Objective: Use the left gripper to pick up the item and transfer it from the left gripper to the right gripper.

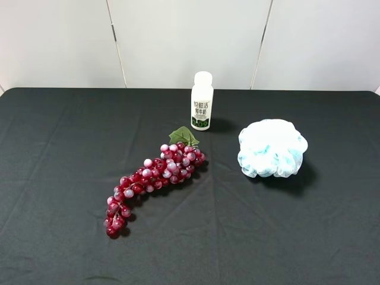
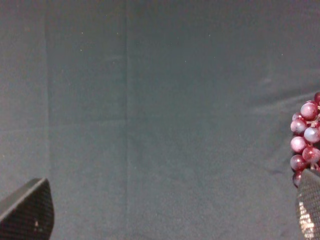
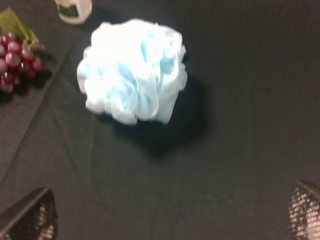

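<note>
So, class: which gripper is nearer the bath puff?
Right. The right gripper has the bath puff just ahead of its open fingers; the left gripper faces only cloth and grapes.

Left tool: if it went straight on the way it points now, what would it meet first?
Probably just the black tablecloth. The left tool is open with nothing between its tips; the grape bunch sits off to one side.

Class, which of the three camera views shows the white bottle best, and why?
The exterior high view: the white bottle stands upright and whole, cap and label visible, behind the grape bunch. The right wrist view catches only its blurred base at the frame edge. The left wrist view does not show it.
</note>
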Robot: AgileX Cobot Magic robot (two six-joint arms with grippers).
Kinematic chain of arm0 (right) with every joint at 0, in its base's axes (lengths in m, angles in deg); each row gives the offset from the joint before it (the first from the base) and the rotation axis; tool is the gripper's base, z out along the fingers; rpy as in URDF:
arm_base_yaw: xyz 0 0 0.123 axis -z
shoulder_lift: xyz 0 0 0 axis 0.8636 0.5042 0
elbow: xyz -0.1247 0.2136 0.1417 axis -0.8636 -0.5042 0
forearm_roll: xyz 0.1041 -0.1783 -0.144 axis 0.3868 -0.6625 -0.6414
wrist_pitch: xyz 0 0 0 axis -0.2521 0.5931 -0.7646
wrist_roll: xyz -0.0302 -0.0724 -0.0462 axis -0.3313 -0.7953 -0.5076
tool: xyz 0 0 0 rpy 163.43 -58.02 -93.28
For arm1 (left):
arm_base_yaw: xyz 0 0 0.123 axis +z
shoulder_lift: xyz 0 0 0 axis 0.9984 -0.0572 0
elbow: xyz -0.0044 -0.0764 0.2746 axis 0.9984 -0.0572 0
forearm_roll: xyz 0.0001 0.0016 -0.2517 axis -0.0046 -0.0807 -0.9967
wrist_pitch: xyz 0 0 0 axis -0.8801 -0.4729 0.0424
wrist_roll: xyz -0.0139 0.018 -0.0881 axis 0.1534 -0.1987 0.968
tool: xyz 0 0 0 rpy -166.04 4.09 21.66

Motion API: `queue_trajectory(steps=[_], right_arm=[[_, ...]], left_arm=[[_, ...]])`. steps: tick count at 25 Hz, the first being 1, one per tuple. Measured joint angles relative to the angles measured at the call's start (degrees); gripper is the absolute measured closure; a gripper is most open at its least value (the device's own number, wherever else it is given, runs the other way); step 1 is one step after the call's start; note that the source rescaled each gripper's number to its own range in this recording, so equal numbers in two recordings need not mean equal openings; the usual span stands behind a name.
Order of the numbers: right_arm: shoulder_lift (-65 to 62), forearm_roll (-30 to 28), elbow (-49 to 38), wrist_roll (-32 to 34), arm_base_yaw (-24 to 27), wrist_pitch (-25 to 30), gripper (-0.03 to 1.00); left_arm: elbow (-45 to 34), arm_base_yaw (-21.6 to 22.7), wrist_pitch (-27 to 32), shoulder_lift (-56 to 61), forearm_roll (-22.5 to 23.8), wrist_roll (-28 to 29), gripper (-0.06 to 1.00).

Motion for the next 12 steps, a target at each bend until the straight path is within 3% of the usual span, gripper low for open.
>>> queue_trajectory(steps=[7,12], right_arm=[[-11.50,0.00,-6.68,0.38,0.00,-3.11,-0.03],[-12.40,-0.17,-7.46,0.38,0.00,-4.61,-0.03]], left_arm=[[0.00,0.00,0.00,0.00,0.00,0.00,-0.02],[0.00,0.00,0.00,0.00,0.00,0.00,-0.02]])
